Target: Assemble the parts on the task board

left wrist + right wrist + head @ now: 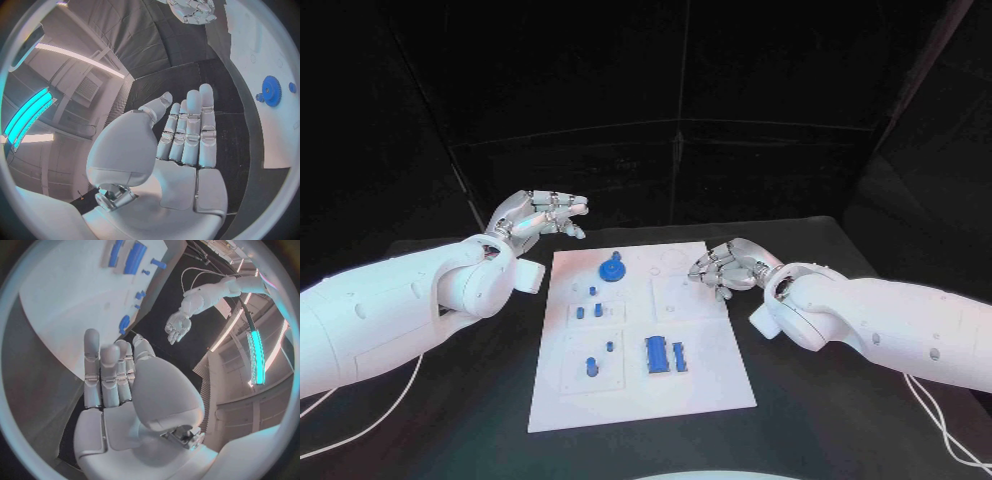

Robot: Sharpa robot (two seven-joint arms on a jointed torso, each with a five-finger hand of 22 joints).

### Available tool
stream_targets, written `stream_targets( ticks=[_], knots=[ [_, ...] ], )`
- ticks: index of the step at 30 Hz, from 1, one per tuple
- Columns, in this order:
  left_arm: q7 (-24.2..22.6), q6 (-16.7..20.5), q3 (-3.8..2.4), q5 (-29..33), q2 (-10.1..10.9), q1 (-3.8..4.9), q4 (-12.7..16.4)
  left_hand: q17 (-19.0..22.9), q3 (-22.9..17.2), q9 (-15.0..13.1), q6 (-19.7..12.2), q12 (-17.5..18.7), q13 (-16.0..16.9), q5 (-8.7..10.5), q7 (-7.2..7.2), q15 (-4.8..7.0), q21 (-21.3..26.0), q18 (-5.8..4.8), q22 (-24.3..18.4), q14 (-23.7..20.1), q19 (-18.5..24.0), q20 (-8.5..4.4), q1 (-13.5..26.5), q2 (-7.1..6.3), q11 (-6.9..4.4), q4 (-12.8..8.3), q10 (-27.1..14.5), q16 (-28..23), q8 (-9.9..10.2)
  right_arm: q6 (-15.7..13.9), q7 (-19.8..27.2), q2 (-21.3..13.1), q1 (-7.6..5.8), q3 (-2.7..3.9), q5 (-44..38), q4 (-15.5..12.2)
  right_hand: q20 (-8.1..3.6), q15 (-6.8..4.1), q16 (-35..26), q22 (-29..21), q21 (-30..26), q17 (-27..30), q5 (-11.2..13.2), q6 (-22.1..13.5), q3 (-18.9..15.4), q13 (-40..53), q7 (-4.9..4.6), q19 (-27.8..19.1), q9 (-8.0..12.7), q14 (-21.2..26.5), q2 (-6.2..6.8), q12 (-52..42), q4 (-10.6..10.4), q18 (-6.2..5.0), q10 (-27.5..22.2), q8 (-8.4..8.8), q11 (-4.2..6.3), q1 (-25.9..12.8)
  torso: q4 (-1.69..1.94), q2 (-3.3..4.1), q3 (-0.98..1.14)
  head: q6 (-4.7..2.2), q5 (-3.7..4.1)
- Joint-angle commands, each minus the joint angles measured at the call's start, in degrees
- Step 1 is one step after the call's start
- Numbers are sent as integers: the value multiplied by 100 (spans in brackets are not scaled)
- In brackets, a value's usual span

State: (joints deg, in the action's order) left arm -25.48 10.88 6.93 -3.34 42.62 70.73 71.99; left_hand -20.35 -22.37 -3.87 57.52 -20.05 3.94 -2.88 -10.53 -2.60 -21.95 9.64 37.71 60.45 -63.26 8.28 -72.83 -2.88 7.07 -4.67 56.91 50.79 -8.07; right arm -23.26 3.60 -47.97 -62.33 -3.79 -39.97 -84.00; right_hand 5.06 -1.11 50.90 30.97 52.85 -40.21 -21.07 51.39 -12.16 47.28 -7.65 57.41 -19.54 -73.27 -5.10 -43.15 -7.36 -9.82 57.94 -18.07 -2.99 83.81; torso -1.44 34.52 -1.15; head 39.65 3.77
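nearest the head camera, the white task board (704, 390) runs up the centre of the frame on the black worktop (848, 420), its near edge low in the picture. on its lower half sit two blue blocks (664, 355) side by side, the wider one to the left, and just left of them two small blue pegs stand in a raised white square. higher up, left of centre, three more small blue pegs (591, 306) cluster close together. near the board's top edge sits the blue gear (613, 269), with a small knob on top.

the left hand (540, 215) is up in the upper left of the frame, off the board's top left corner and apart from it — fingers loosely curled, holding nothing. in the left wrist view its fingers (190, 132) lie straight and side by side, palm bare, so it reads as open; the gear (271, 90) shows at that view's right edge on the white plate.

the right hand (728, 268) hovers at the board's right edge, centre right of the frame, level with the gear but well clear of it — fingers bent inward, nothing between them. in the right wrist view its fingers (103, 375) extend straight over the board with nothing in the palm, also open, and the blue blocks (128, 256) show at the upper left there.
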Motion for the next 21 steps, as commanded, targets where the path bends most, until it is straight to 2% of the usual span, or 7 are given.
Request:
stream_targets(
  ticks=[1,5,8,12,13,17,21],
  knots=[
    [-59,-46,9,343,-90,-15,-159,126,36,0,-41,-51,2,-10,-15,-35,149,67,-104,-136,165,20,-5,55,2,4,-54,-211,-32,206,1089,216,-62,9,1327,418,102,114,-673,-267,-443,480,123,-155,39,-384,-113,-200,70,327,-55,366,53,-47,-244,103,-128,102,44,-161,-35,-198,36],
    [-67,-11,18,428,-249,-66,-431,449,14,1,-51,-93,-5,-15,-34,-109,531,51,-389,-403,564,122,-20,82,40,14,-32,-808,-66,420,1508,630,-104,18,1932,1174,245,257,-1611,-669,-1105,926,268,-192,179,-1233,-215,-418,222,650,-113,1131,120,-48,-460,224,-230,317,49,-287,-54,-325,27],
    [-74,8,21,452,-342,-103,-586,706,-15,1,-51,-77,-17,-11,-39,-210,822,41,-630,-566,837,226,-11,84,74,33,-33,-1337,-93,605,1718,876,-116,30,2217,1617,408,422,-2558,-1033,-1731,1447,386,-168,289,-2153,-288,-752,469,1066,-105,1892,94,-8,-312,447,-349,424,56,-343,-57,-390,17],
    [-110,37,22,537,-497,-171,-813,1030,-82,10,-134,145,-38,-14,-63,-388,1299,20,-1011,-737,1352,410,27,64,159,76,-170,-2113,-59,885,1946,1216,-123,46,2442,2172,640,664,-3631,-1499,-2478,2169,510,-13,439,-3245,-303,-923,832,1274,-42,2676,34,-32,-33,853,-434,437,71,-406,-36,-497,-29],
    [-119,45,22,570,-534,-190,-861,1102,-102,11,-159,216,-41,-23,-66,-433,1433,21,-1119,-768,1506,462,26,59,175,81,-197,-2304,-41,940,1986,1288,-124,48,2474,2279,676,729,-3870,-1641,-2690,2370,547,58,493,-3566,-322,-889,943,1188,16,2872,53,-99,98,986,-442,424,79,-419,-27,-503,-30],
    [-152,67,21,645,-655,-252,-1015,1387,-141,11,-229,538,-39,-16,-87,-580,1834,91,-1542,-891,1983,702,24,49,245,103,-214,-3072,76,1095,2090,1517,-125,55,2543,2606,749,729,-4266,-1865,-3011,2714,576,229,683,-4070,-318,-727,1120,1086,7,3153,104,-69,279,1202,-476,340,113,-437,-6,-569,-43],
    [-174,88,21,668,-720,-290,-1111,1539,-101,13,-252,823,-41,-20,-72,-637,1818,105,-1806,-810,2043,760,16,36,288,105,-207,-3544,204,1172,2129,1625,-125,57,2549,2751,746,731,-4511,-2031,-3242,2959,586,362,861,-4383,-320,-540,1254,919,66,3318,196,-69,412,1372,-493,220,138,-429,17,-607,-41]
  ],
)
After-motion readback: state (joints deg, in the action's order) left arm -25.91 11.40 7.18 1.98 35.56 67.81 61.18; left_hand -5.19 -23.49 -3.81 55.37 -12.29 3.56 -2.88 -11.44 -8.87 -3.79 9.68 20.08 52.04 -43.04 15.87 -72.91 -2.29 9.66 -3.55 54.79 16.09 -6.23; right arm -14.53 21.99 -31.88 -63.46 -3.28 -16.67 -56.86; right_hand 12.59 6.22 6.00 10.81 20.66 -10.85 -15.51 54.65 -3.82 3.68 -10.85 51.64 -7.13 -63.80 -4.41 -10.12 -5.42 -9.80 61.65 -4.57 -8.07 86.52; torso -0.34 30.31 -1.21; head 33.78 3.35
